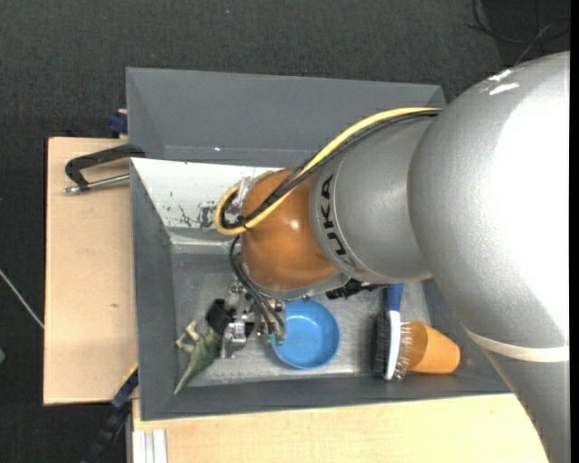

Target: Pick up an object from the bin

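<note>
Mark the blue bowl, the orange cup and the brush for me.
blue bowl (312, 339), camera view, its inner floor.
orange cup (439, 353), camera view, its side wall.
brush (379, 346), camera view, its black bristles.

In the bin (150, 271): leafy toy (195, 355) left, bowl (309, 336) centre, brush (386, 344) then cup (432, 351) right.

The floor (271, 36) is dark, almost black, with a rough, speckled look like carpet. It shows above the grey bin (271, 113) and down its left side. A thin pale wire (20, 297) lies across the floor at the left edge, and dark cables (488, 23) lie on it in the top right corner.
</note>
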You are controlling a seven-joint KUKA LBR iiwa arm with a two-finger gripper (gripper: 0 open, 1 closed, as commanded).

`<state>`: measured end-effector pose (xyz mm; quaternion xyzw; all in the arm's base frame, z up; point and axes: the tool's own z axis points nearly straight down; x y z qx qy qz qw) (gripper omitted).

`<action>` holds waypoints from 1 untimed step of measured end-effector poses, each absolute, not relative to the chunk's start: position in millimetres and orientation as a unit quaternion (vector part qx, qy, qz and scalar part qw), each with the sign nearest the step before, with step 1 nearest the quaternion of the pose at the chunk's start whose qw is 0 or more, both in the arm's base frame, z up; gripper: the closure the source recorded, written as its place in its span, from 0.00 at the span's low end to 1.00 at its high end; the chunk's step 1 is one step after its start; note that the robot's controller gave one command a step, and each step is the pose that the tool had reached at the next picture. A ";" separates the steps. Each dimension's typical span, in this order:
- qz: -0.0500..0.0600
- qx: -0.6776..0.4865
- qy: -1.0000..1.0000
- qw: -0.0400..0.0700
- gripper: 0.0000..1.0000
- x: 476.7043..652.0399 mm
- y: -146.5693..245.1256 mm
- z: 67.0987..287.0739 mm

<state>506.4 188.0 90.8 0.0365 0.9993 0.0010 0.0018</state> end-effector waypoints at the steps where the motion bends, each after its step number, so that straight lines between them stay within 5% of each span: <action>1: 0.004 0.046 0.999 0.007 1.00 522.0 199.4 210.5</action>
